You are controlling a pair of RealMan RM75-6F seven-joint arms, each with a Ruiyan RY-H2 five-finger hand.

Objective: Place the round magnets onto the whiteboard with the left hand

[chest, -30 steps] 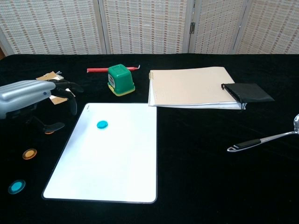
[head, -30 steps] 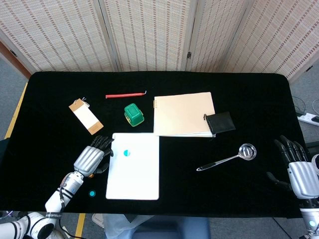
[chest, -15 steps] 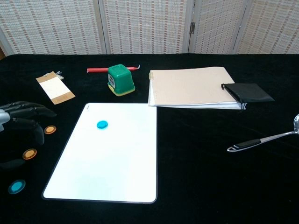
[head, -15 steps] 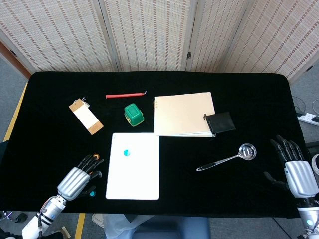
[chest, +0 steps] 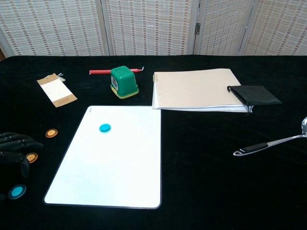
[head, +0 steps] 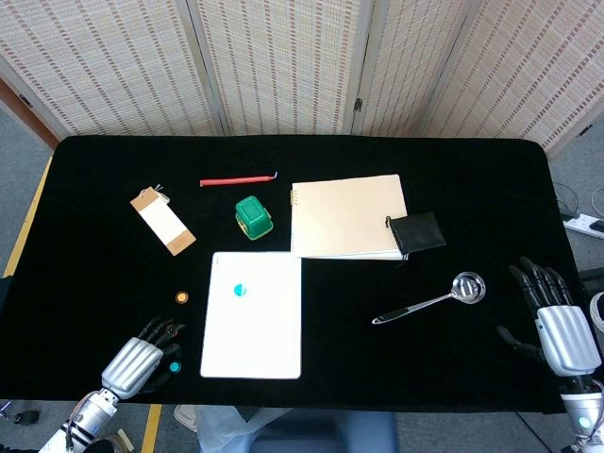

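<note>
Left hand (head: 139, 361) sits at the near left corner of the black tabletop (head: 491, 189), fingers loosely curled and apart, holding nothing. In the chest view its dark fingertips (chest: 21, 143) reach over the middle orange magnet (chest: 32, 156); contact cannot be judged. Teal magnet (chest: 17, 191) lies just nearer, beside the hand, off the board. A second orange magnet (chest: 51, 132) lies a little farther, left of the whiteboard (chest: 110, 163).

Whiteboard lies flat, near centre-left. One teal magnet on the board (chest: 104, 128) sits on its far left part. No writing seen on the board.

Right hand (head: 560, 326) hovers above the near right edge, fingers spread, holding nothing.

Metal ladle (head: 429, 298) lies right of the board, bowl toward the right hand.

Farther: tan notebook (head: 347, 215) with a black pouch (head: 416, 231) overlapping its right edge. Green box (chest: 123, 81) stands just beyond the board's far edge; any label is too small to read. Tan card (head: 163, 220) far left, print unreadable. Red pen (head: 238, 179) farthest.
</note>
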